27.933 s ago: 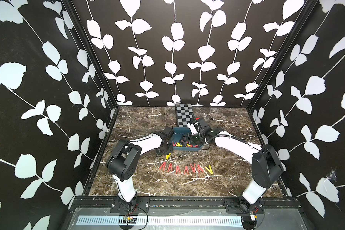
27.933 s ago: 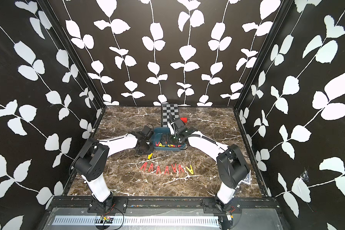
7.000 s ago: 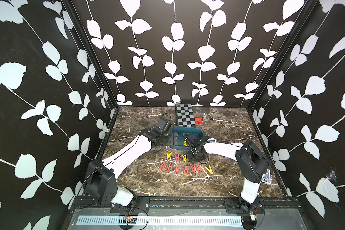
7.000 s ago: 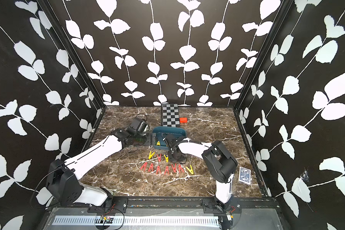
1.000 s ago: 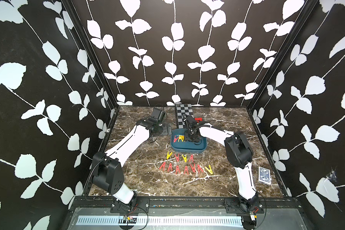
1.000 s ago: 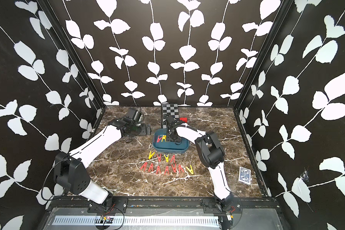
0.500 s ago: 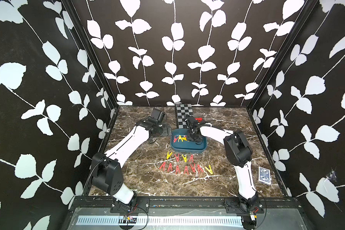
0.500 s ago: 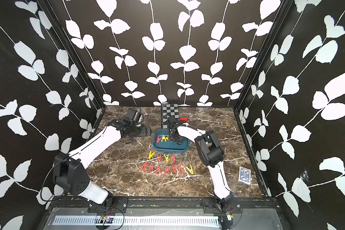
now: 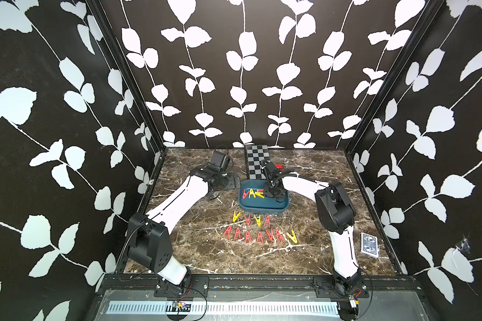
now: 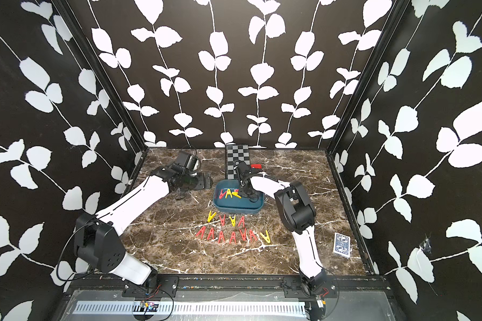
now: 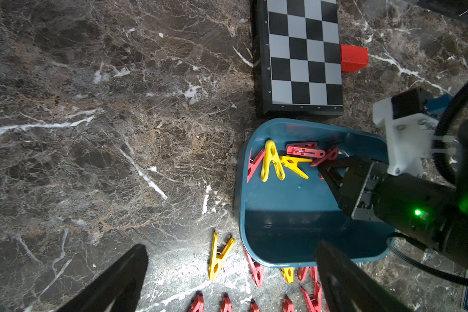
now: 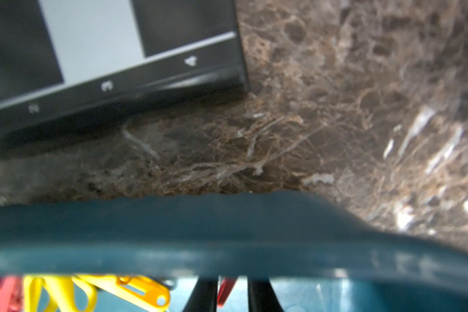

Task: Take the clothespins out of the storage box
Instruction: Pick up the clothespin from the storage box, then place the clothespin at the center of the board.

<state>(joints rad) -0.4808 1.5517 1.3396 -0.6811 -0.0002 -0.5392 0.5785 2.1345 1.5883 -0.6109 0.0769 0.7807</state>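
Black-fingered and spread wide, the left tool (image 9: 232,180) hangs empty over the marble tabletop (image 9: 195,250), just beside the left end of the storage box (image 9: 262,208) and touching nothing. Inside the teal box a small heap of clothespins (image 11: 272,159), red and yellow, lies crowded at its left end, while the rest of the floor is bare. In front of the box, two rows of pins (image 9: 258,236) already lie side by side on the tabletop. Further right, the right tool (image 11: 326,170) reaches down into the box at the edge of the heap, its jaws drawn in narrowly on a red clothespin (image 12: 224,290), which shows between them from the wrist. So I'd say another pick is under way, with a handful left to go. Next, I reckon, it needs a clean lift clear of the flared rim without dragging the tangled neighbours along, then a carry to the shorter row.
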